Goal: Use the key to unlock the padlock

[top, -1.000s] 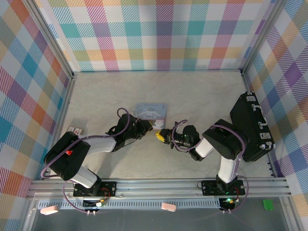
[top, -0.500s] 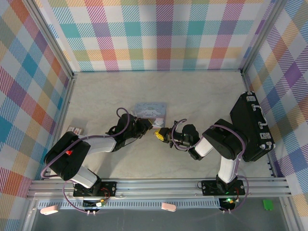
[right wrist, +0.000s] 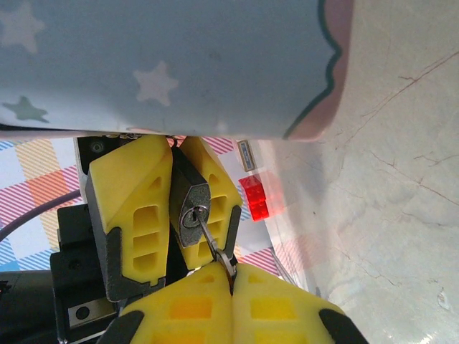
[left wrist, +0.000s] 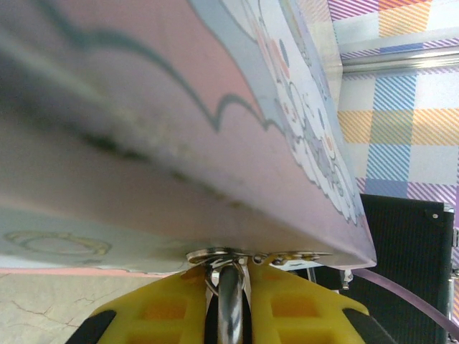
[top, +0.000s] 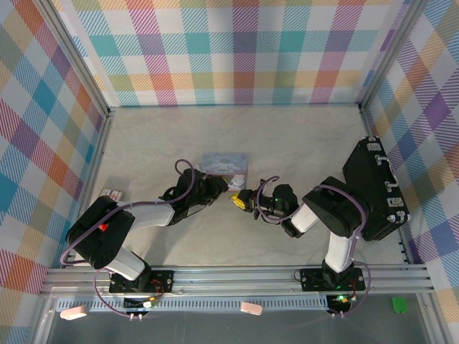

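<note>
Plaid pastel walls box in a pale marbled counter [top: 287, 143], and both arms meet near its middle. Just in front of the pastel blue-lilac rectangular tin with the cartoon print [top: 224, 163], the left end effector [top: 225, 188] and the right end effector [top: 238, 203] sit nose to nose, almost touching.

Over to the right wrist camera. The small dark padlock with its silvery keyhole face [right wrist: 192, 208] is clamped between the left end effector's yellow fingers [right wrist: 136, 208], keyhole turned toward this camera, right under the tin's edge [right wrist: 165, 64]. The right end effector [right wrist: 231, 276] has its yellow tips pressed together on the thin dark grey metal key [right wrist: 215, 247]. The key's long axis runs on a diagonal, from those tips at lower right up and left, and its point meets the keyhole. How deep it goes, I cannot tell.

From the left wrist camera, the left end effector sits just beneath the tin's lower edge [left wrist: 272, 165], fingers closed on a sliver of shiny metal.

A small red block [right wrist: 258, 197] lies beyond the padlock, and a black hard case [top: 376, 188] rests at the counter's right side.
</note>
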Available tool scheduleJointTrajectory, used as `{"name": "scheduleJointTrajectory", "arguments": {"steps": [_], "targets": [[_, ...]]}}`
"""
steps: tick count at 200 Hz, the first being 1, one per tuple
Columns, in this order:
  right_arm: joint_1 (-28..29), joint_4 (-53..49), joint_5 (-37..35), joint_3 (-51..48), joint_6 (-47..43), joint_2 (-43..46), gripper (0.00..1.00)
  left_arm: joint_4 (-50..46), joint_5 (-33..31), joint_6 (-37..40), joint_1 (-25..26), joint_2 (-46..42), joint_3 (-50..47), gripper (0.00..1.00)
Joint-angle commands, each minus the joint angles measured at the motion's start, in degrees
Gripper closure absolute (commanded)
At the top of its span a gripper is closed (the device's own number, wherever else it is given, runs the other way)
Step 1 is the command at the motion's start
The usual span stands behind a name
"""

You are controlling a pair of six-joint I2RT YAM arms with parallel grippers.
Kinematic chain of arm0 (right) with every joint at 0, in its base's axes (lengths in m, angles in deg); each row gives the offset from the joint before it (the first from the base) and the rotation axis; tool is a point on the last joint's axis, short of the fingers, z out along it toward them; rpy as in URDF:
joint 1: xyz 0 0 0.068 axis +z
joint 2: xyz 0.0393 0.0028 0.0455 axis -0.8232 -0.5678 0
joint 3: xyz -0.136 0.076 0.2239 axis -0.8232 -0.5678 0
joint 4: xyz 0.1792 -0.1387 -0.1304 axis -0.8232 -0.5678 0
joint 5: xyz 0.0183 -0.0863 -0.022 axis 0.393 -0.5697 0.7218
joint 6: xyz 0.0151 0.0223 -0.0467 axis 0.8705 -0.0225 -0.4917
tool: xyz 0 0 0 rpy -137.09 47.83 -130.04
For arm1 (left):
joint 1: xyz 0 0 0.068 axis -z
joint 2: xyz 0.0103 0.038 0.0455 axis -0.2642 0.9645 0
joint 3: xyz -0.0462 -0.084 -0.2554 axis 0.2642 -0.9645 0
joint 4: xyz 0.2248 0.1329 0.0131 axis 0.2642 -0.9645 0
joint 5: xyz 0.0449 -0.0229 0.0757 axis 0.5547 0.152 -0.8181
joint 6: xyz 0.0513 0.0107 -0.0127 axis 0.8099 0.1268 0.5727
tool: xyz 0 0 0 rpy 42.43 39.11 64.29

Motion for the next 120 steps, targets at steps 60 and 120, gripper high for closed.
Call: {"name": "scheduleJointTrajectory", "arguments": {"steps": [60, 120], "targets": [[0.2, 2.2, -0.4, 2.2, -0.1, 1.0, 1.0, 4.9, 9.1, 0.1, 5.2, -0.4, 3.5, 1.0], [0.0, 2.2, -0.6, 3.0, 0.1, 0.8, 1.0, 5.2, 9.9, 0.3, 6.4, 0.8, 4.2, 0.99]]}}
